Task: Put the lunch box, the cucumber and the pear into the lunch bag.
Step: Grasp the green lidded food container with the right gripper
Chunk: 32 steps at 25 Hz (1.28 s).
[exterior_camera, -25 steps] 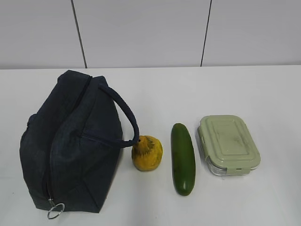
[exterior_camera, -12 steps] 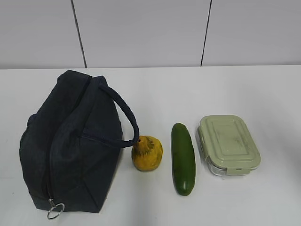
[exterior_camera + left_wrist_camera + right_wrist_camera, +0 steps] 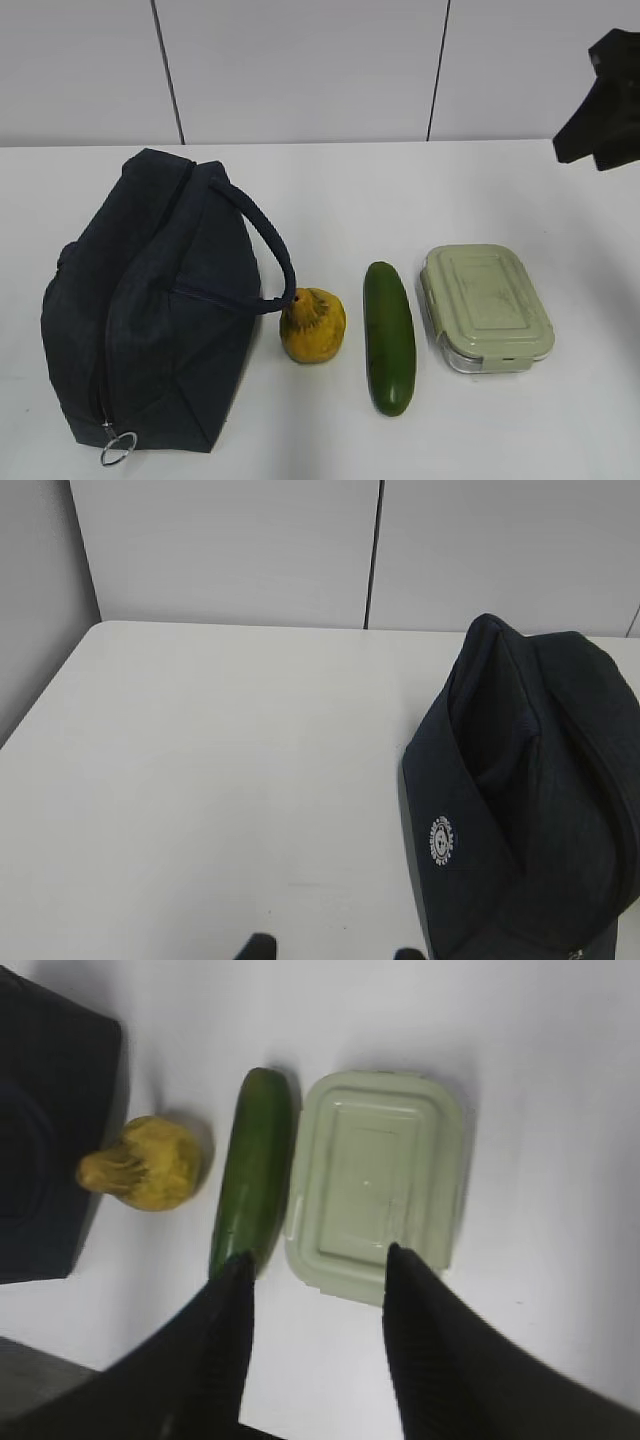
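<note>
Right wrist view: right claw [image 3: 315,1280] hovers released above box [image 3: 378,1185]; cucumber [image 3: 252,1168] at 9 o'clock risks a nudge. Left claw [image 3: 328,950] unclear.

Lunch bag [image 3: 520,800] cut off at right edge.

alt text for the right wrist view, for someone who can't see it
The open right gripper hovers above a white table, over a pale green-lidded rectangular lunch box and the long dark green cucumber beside it. Left of these lie a small yellow-orange pear and a dark navy fabric lunch bag.
</note>
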Tool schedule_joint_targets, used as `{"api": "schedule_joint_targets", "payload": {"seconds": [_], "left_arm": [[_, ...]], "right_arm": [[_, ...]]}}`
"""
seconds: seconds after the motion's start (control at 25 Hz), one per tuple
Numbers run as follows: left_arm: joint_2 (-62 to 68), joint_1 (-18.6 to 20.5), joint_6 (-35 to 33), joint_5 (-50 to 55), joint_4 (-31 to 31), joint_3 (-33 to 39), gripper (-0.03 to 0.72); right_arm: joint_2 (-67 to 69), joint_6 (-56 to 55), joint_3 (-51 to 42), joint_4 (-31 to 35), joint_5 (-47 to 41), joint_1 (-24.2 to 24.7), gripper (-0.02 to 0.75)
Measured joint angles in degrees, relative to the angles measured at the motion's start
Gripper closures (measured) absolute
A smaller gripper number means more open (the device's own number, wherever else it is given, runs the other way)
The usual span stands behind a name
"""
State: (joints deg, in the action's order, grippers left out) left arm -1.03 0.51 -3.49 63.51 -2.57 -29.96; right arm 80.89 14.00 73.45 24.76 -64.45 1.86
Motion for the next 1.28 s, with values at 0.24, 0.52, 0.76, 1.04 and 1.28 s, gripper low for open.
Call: {"api": "schedule_joint_targets", "payload": {"seconds": [0.24, 0.52, 0.76, 1.04, 1.28], "left_arm": [[0.00, 0.00, 0.00, 0.00, 0.00, 0.00, 0.460], [0.00, 0.00, 0.00, 0.00, 0.00, 0.00, 0.460], [0.00, 0.00, 0.00, 0.00, 0.00, 0.00, 0.460], [0.00, 0.00, 0.00, 0.00, 0.00, 0.00, 0.460], [0.00, 0.00, 0.00, 0.00, 0.00, 0.00, 0.460]], "right_arm": [[9.27, 11.93, 0.96, 20.54, -4.77, 9.45, 0.395], [13.10, 20.81, 0.96, 21.64, -4.89, 15.88, 0.395], [14.79, 23.03, -0.24, 19.76, -4.89, 16.02, 0.395], [17.89, 23.38, -4.86, 19.54, -4.89, 16.10, 0.400], [21.04, 24.47, -8.13, 20.73, -4.67, 18.54, 0.418]]}}
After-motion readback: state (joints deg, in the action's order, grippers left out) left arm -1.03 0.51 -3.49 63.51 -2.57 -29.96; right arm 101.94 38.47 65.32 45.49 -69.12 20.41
